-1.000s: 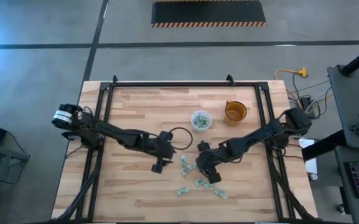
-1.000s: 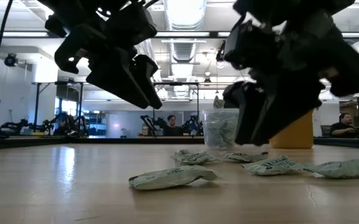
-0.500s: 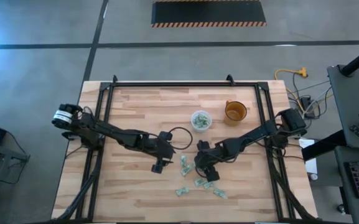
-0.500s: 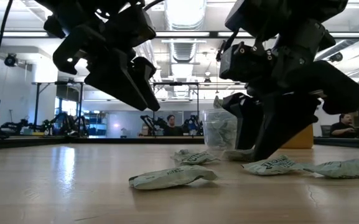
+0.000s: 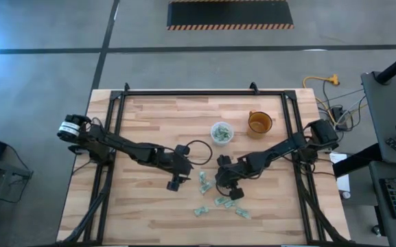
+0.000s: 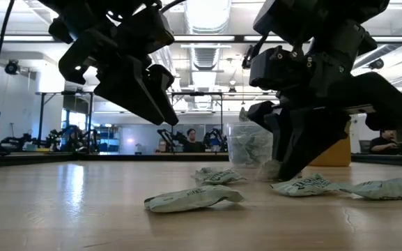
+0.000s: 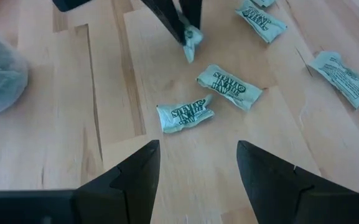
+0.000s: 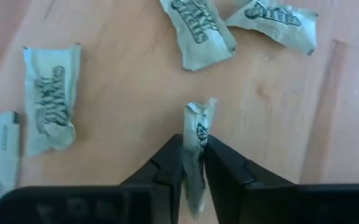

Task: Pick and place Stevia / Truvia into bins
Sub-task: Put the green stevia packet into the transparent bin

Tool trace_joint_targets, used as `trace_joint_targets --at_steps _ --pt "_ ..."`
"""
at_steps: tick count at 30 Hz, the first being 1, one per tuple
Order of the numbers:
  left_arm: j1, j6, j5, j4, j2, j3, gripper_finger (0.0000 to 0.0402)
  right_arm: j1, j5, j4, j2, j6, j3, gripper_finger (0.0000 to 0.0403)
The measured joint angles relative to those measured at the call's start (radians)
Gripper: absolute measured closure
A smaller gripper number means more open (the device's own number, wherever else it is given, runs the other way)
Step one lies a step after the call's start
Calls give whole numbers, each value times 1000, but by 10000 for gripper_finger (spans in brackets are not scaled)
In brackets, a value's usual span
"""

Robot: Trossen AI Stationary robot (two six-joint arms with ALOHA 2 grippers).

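Pinching one Stevia sachet [image 8: 195, 149] on edge between its nearly closed fingers [image 8: 167, 168], the right gripper [image 5: 228, 189] sits low over the scatter at lower centre of the high view, likely so the packet lifts clean off the surface [image 5: 156, 116]. Other sachets [image 7: 229, 86] lie flat nearby. Left gripper [image 5: 175, 182] hovers just beside, fingers spread, empty, waiting. Clear cup [image 5: 221, 132] stands above the pile, beside the orange cup [image 5: 259, 123].

Orange cup [image 5: 259, 123] on wooden table [image 5: 156, 116]
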Motion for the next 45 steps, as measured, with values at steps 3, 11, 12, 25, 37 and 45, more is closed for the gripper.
trace_joint_targets --at_steps 3,11,12,25,37,45 --pt "0 0 0 0 0 -1 205 -2 6 -5 -17 -10 -2 362" --pt "0 2 0 1 0 -1 205 0 84 -50 -119 -10 -2 376" --pt "0 2 0 1 0 -1 205 0 111 -69 -137 -10 -2 376" --pt "0 7 0 18 0 -3 205 -14 654 -166 -320 -49 -4 376" --pt "3 12 -1 52 1 -3 205 -210 754 55 -250 -285 -16 376" --pt "6 12 -1 53 1 -3 205 -304 648 51 -204 -262 -52 376"
